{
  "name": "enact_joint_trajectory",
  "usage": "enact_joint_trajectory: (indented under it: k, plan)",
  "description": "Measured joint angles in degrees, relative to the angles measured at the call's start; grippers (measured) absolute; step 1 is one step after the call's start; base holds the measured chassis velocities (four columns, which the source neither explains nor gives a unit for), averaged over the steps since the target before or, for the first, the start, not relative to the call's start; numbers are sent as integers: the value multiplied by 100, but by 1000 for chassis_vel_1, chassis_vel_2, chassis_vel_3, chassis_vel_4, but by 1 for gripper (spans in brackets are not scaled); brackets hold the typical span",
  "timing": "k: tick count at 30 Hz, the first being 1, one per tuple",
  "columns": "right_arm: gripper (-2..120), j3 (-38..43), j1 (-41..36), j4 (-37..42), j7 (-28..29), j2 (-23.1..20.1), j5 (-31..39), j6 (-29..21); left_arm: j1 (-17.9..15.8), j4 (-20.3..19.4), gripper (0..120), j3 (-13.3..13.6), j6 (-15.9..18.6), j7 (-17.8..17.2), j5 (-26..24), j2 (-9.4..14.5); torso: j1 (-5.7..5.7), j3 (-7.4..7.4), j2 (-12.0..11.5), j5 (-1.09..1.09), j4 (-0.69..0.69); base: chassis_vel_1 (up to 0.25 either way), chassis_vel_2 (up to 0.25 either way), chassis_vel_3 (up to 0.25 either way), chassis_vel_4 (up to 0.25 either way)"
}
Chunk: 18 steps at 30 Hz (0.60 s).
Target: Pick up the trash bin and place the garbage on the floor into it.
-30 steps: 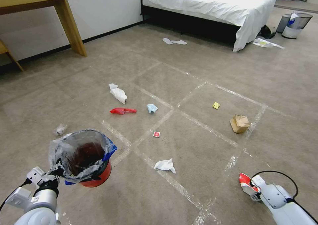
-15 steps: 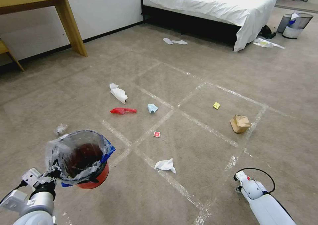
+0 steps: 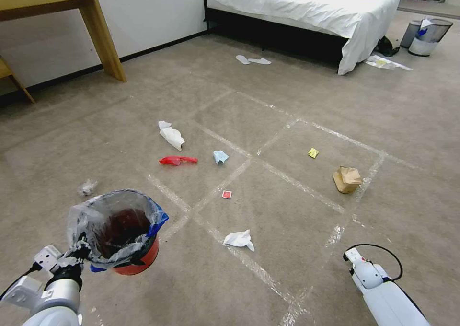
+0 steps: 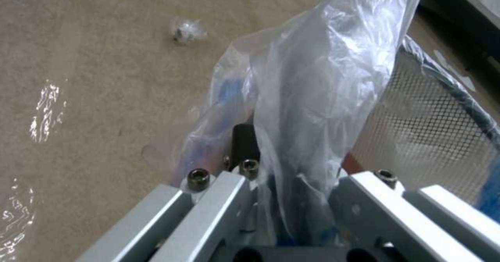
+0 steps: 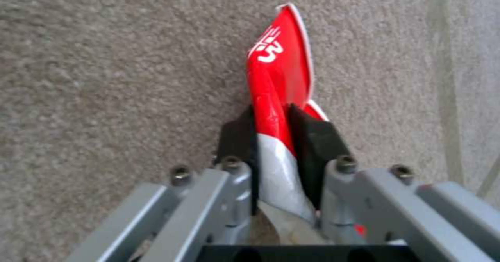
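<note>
Red trash bin (image 3: 136, 259) rim clenched by left tool (image 3: 81, 249); right tool (image 5: 273, 131) grasps red wrapper (image 5: 279, 70).

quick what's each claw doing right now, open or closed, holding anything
Left claw: closed on the trash bin, pinching its rim and plastic liner.
Right claw: closed on a red and white wrapper.

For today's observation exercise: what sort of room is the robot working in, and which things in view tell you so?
Most likely a bedroom or hotel-style room. A bed with white bedding stands against the far wall, a pair of slippers lies on the carpeted floor before it, and a wooden desk stands beside the wall.
</note>
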Motion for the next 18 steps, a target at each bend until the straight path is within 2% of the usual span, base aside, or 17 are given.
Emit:
enact_joint_trajectory:
  k: [2, 5, 10, 13, 15, 16, 17, 18]
  plan:
    - [4, 18, -67, 126, 69, -42, 46, -84, 21, 6, 4, 2, -18, 20, 13, -8, 0, 0, 0, 0, 0, 0, 0, 0, 0]
    - [0, 46, -148, 275, 172, -94, 207, -112, 26, 18, 4, 2, -27, 32, 15, -8, 0, 0, 0, 0, -1, 0, 0, 0, 0]
    - [0, 105, -326, 701, 270, -199, 675, -10, 29, 17, 4, 2, -29, 34, 12, -1, 0, 0, 0, 0, 0, 0, 0, 0, 0]
    - [0, 171, -704, 1764, 299, -414, 1516, 527, 36, -26, 4, 14, -29, 34, 8, 15, 0, 0, 0, 0, -2, 0, 0, 0, 0]
    - [0, 171, -704, 1764, 299, -414, 1516, 527, 36, -26, 4, 14, -29, 34, 8, 15, 0, 0, 0, 0, -2, 0, 0, 0, 0]
    - [0, 146, -927, 2684, 281, -551, 2200, 1025, 43, -73, 4, 37, -17, 29, 7, 25, 0, -2, 0, -2, 3, 0, 0, 0, 0]
    - [0, 146, -927, 2684, 281, -551, 2200, 1025, 43, -73, 4, 37, -17, 29, 7, 25, 0, -2, 0, -2, 3, 0, 0, 0, 0]
    - [0, 94, -1025, 3153, 242, -618, 2616, 1233, 49, -104, 4, 38, -9, 12, 6, 28, 0, 0, 0, -2, -3, 0, 0, 0, 0]
